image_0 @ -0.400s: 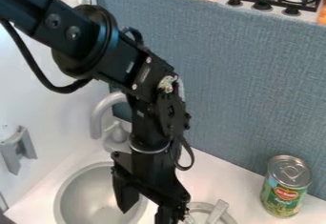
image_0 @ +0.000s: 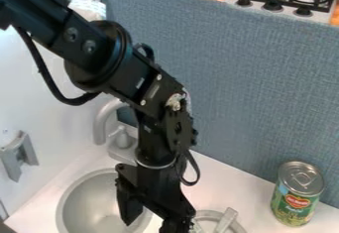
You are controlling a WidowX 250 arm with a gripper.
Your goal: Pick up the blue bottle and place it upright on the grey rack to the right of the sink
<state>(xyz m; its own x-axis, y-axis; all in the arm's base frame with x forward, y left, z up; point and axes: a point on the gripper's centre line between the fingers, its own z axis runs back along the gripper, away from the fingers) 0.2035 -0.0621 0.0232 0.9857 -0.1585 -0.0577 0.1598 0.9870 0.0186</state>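
We see the gripper (image_0: 152,224) hanging with its fingers apart — over the right side of the sink (image_0: 83,202). Just right of it we see a round gray thing (image_0: 226,220); a can (image_0: 298,193) stands farther right — upright on the tabletop (image_0: 222,185).

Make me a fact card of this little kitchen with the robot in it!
Robot arm: black, in from upper left
Gripper: low down, by the sink's right side
Sink: round, grey
Faucet: grey, curved, behind the sink
Can: upright, green label, on the white counter
Wall panel: blue-grey
Stove: beyond the panel, black burners
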